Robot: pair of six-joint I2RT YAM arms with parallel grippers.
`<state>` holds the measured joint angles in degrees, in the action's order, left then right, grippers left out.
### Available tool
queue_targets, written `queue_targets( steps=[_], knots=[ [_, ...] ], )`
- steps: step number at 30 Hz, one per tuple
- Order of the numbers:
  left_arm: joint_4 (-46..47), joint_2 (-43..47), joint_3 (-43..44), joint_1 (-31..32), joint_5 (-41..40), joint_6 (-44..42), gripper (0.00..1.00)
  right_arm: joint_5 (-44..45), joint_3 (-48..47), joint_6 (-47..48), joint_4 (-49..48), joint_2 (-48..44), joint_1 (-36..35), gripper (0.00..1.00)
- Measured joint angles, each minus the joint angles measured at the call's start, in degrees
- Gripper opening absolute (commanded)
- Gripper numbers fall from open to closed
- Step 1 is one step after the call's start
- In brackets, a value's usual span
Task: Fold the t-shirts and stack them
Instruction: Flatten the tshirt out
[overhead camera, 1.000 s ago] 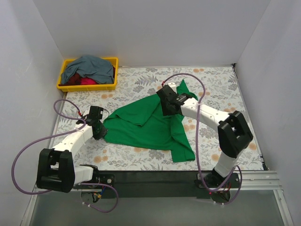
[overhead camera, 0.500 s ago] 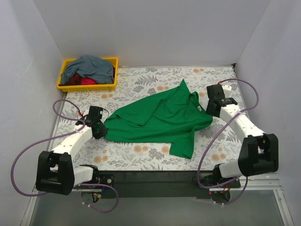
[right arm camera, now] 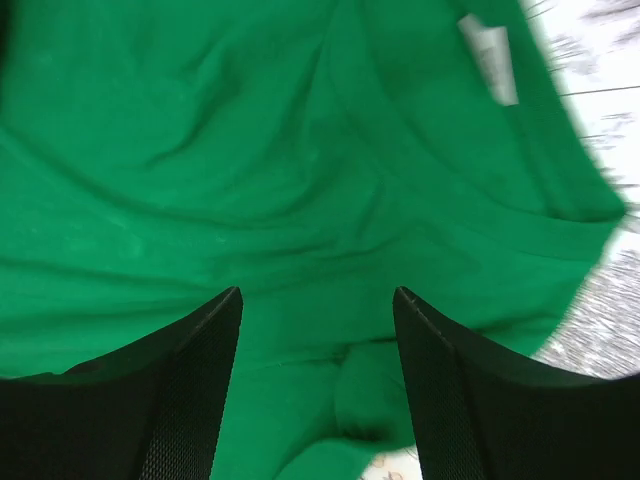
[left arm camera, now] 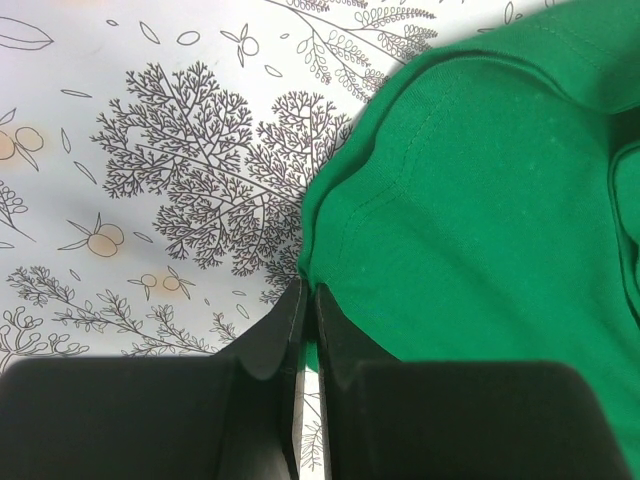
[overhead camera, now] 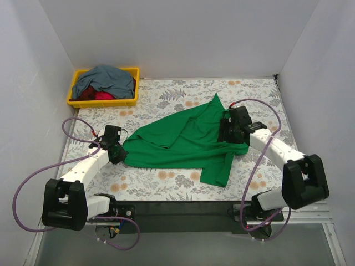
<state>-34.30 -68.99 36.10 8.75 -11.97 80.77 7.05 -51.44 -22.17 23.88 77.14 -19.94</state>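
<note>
The green t-shirt [overhead camera: 188, 141] lies spread and rumpled across the middle of the floral table. My left gripper [overhead camera: 118, 152] is shut on its left hem, and the left wrist view shows the cloth edge [left arm camera: 312, 275] pinched between the closed fingers. My right gripper [overhead camera: 224, 132] is open and hovers over the shirt's right side near the collar; in the right wrist view green cloth [right arm camera: 300, 200] fills the gap between the spread fingers, with a white label [right arm camera: 490, 60] at top right. The grey-blue t-shirt [overhead camera: 105, 79] and the red t-shirt [overhead camera: 102, 96] lie bunched in the bin.
A yellow plastic bin [overhead camera: 83, 102] stands at the back left corner. White walls close in the table on the left, back and right. A black rail runs along the near edge by the arm bases.
My right gripper, after pulling the shirt's right side out to the right and letting go, has swung back left over the shirt. The left gripper has stayed put.
</note>
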Motion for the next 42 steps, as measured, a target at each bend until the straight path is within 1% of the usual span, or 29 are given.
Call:
queue_targets(
  steps=[3, 8, 10, 13, 16, 19, 20, 22, 25, 27, 32, 35, 37, 38, 41, 42],
  knots=[
    [0.02, 0.0, 0.0, 0.0, 0.0, 0.0, 0.0, -2.54, 0.68, 0.17, -2.38, 6.27, -0.7, 0.67],
    [0.31, -1.25, 0.02, -0.44, 0.0, 0.07, 0.0, -2.69, 0.33, 1.7, -5.31, 14.84, -0.2, 0.68],
    [0.83, -3.13, 0.13, -1.11, 0.2, 0.28, 0.0, -3.06, -1.79, 2.25, -7.08, 16.87, 0.52, 0.68],
    [1.88, -8.63, 2.01, -2.03, 0.52, 0.83, 0.0, -3.56, -5.66, 2.97, -9.33, 21.16, 3.13, 0.69],
    [3.19, -14.38, 6.64, -2.49, 1.09, 1.53, 0.0, -3.85, -11.56, 3.89, -10.82, 26.47, 5.75, 0.71],
    [4.83, -19.65, 11.34, -2.54, 2.05, 1.92, 0.0, -3.96, -17.99, 4.92, -12.46, 31.78, 7.65, 0.75],
    [5.27, -20.98, 12.63, -2.54, 2.27, 1.95, 0.0, -3.87, -19.69, 5.29, -12.57, 33.03, 8.07, 0.78],
    [6.27, -22.73, 14.32, -2.54, 2.47, 1.84, 0.0, -3.54, -21.73, 6.21, -12.22, 34.1, 8.48, 0.8],
    [6.95, -23.37, 14.86, -2.62, 2.45, 1.18, 0.0, -2.51, -22.62, 7.34, -10.47, 33.22, 8.79, 0.8],
    [7.13, -23.08, 14.6, -2.64, 2.43, 0.66, 0.0, -1.73, -20.72, 7.34, -9.66, 30.38, 8.81, 0.8],
    [6.47, -18.4, 11.85, -2.64, 2.4, -1.44, 0.0, -0.02, -8.59, 5.25, -6.29, 14.12, 8.44, 0.76],
    [6.51, -14.05, 10.45, -2.64, 2.05, -2.56, 0.0, 0.33, -3.17, 4.07, -4.9, 7.41, 7.28, 0.73],
    [6.78, -11.45, 9.53, -2.64, 1.81, -2.99, 0.0, 0.74, -1.46, 4.0, -3.74, 6.14, 4.81, 0.72],
    [6.91, -10.75, 9.2, -2.64, 1.75, -3.08, 0.0, 1.18, -1.14, 4.0, -3.3, 6.21, 2.97, 0.69],
    [6.93, -10.54, 9.03, -2.64, 1.75, -3.45, 0.0, 3.19, -1.29, 3.8, -2.54, 7.37, -3.28, 0.66],
    [6.93, -10.54, 8.98, -2.64, 1.75, -3.48, 0.0, 4.15, -1.42, 3.43, -2.25, 7.93, -6.78, 0.66]
  ],
)
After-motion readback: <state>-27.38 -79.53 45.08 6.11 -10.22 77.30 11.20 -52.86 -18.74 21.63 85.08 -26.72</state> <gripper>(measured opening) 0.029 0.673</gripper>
